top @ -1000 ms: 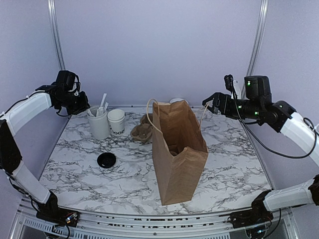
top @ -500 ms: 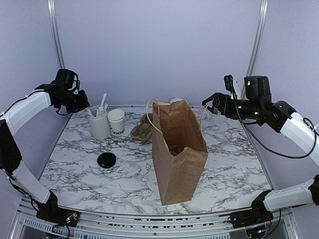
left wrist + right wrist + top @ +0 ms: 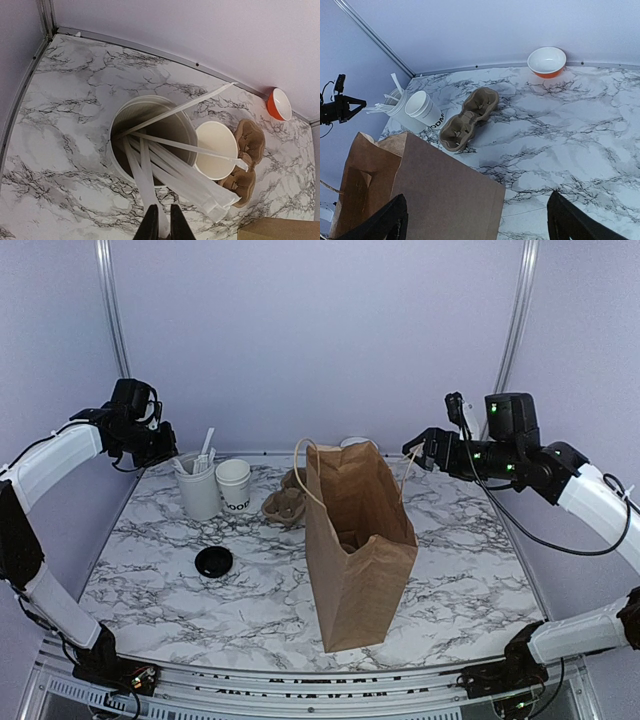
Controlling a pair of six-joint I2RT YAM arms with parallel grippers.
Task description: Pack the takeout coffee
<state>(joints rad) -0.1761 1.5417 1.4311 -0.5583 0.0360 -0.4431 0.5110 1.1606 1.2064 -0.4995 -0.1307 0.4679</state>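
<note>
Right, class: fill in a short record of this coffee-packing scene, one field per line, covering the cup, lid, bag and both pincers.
cup: white paper cup, open-topped, upright beside the stick canister
lid: black lid, flat on the table, apart from the cup
bag: brown paper bag, upright, mouth open
left pincer: closing on a white stick standing in the canister
right pincer: open, holding nothing, beside the bag's top

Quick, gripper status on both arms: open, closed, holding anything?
Left gripper: closing on a white stick that stands in the canister.
Right gripper: open, holding nothing.
</note>
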